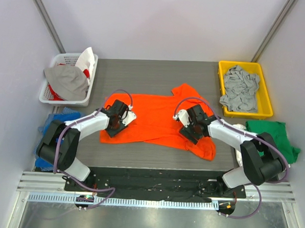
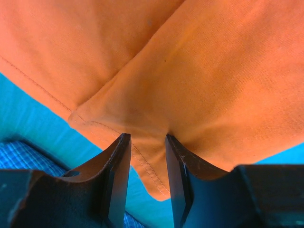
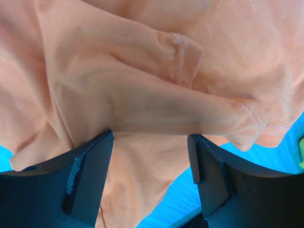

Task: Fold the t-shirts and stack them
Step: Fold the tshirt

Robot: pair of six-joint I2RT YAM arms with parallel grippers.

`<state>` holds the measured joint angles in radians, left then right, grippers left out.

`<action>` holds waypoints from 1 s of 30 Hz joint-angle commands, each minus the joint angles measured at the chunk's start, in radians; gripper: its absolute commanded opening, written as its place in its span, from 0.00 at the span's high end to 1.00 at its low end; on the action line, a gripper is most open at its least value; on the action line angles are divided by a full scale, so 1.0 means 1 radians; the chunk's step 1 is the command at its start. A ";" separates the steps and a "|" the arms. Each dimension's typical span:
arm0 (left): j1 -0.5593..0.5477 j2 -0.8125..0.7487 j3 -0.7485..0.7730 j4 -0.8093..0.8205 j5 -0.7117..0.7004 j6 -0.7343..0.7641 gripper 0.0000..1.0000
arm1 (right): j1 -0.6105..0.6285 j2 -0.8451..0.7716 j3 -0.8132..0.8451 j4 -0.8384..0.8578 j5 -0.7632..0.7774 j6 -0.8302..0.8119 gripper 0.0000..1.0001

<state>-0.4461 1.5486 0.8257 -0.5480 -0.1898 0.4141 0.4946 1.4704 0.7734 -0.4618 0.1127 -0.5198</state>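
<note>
A bright orange t-shirt [image 1: 155,116] lies spread and partly rumpled on the dark table [image 1: 154,76]. My left gripper [image 1: 124,120] is low over its left edge. In the left wrist view the jaws [image 2: 146,140] stand a little apart, astride a stitched hem corner of the orange cloth [image 2: 213,71], tips pressed onto it. My right gripper [image 1: 188,129] is over the shirt's right side. There the jaws [image 3: 151,137] stand wide, with a raised fold of the orange cloth [image 3: 118,71] running across just past the tips. Nothing is pinched.
A white basket [image 1: 93,75] at the back left holds a grey garment [image 1: 67,79]. The yellow bin [image 1: 220,82] at the back right holds a light grey shirt [image 1: 240,88]. A green shirt [image 1: 274,133] lies right of the table, and blue cloth [image 1: 49,124] lies left of it.
</note>
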 commanded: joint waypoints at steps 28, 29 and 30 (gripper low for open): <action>-0.011 -0.157 -0.019 -0.256 0.026 -0.038 0.58 | 0.021 -0.160 -0.062 -0.285 0.015 -0.031 0.25; -0.011 -0.171 -0.007 -0.263 0.035 -0.040 0.58 | 0.022 -0.168 -0.053 -0.285 0.019 -0.028 0.25; -0.011 -0.176 0.007 -0.268 0.039 -0.041 0.57 | 0.022 -0.173 -0.027 -0.287 0.022 -0.028 0.25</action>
<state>-0.4564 1.4307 0.7559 -0.7620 -0.1799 0.3927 0.5144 1.3338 0.6849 -0.6636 0.1108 -0.5442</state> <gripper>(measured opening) 0.422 0.745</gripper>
